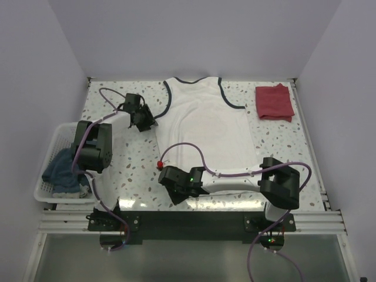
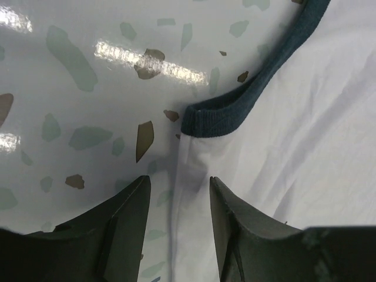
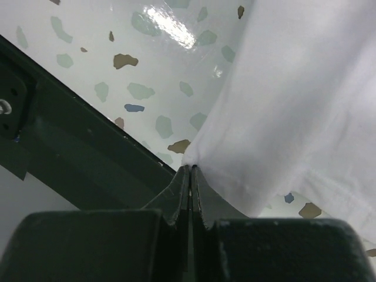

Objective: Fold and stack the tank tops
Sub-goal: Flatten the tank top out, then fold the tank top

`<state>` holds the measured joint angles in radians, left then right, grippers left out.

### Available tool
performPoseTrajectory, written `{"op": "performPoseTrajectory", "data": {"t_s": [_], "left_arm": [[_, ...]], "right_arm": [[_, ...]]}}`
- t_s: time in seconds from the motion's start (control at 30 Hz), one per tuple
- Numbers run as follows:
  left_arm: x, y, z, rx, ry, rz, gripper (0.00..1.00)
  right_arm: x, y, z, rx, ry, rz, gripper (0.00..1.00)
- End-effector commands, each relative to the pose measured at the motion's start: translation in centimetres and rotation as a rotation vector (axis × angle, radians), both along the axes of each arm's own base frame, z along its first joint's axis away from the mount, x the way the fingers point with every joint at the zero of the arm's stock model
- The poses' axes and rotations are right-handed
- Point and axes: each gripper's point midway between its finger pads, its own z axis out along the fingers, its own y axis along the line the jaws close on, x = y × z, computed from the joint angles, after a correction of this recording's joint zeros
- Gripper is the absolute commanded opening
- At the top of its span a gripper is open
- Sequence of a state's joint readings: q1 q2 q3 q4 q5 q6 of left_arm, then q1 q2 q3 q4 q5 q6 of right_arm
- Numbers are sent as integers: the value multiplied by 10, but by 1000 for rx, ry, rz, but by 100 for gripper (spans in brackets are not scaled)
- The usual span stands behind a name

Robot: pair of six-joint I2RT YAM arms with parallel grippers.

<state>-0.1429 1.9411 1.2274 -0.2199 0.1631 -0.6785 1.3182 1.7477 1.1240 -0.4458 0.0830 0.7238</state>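
Two end effectors (image 1: 148,123) (image 1: 177,194), two tank tops (image 1: 202,126) (image 1: 274,101)

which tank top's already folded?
The dark red tank top: it is a compact folded square at the far right. The white tank top lies spread open, its hem corner pinched in the right gripper.

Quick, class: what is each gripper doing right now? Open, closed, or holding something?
Left gripper: open, jaws either side of the white top edge.
Right gripper: closed on a corner of the white top.
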Motion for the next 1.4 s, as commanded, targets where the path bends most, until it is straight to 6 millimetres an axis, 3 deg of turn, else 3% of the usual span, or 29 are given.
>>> {"op": "performPoseTrajectory", "data": {"t_s": [0.0,0.3,0.6,0.73,0.8,0.93,0.97,1.07,1.23,1.3,1.33,1.37], "left_arm": [[25,3,7,31,-64,41,49],[42,2,2,43,-100,44,35],[58,8,16,82,-149,50,1],[60,36,37,161,-178,129,0],[61,59,43,231,-181,194,0],[55,95,48,314,-143,278,0],[53,107,48,320,-131,304,0],[53,121,50,304,-129,323,0],[62,115,62,309,-148,275,0],[72,107,70,301,-170,257,0],[72,104,70,302,-157,248,0],[80,94,81,293,-183,233,0]], "right_arm": [[-1,17,40,99,-13,27,0],[-3,25,51,114,9,23,0],[-11,57,55,172,82,47,0],[-18,81,55,226,133,73,0],[-20,95,53,241,145,82,0],[-30,121,50,271,181,115,0],[-32,129,58,294,186,126,0],[-34,140,55,290,191,144,0],[-32,142,65,311,178,145,0],[-28,140,71,322,167,141,0],[-25,139,83,347,162,136,0],[-22,133,80,341,167,124,0]]}}
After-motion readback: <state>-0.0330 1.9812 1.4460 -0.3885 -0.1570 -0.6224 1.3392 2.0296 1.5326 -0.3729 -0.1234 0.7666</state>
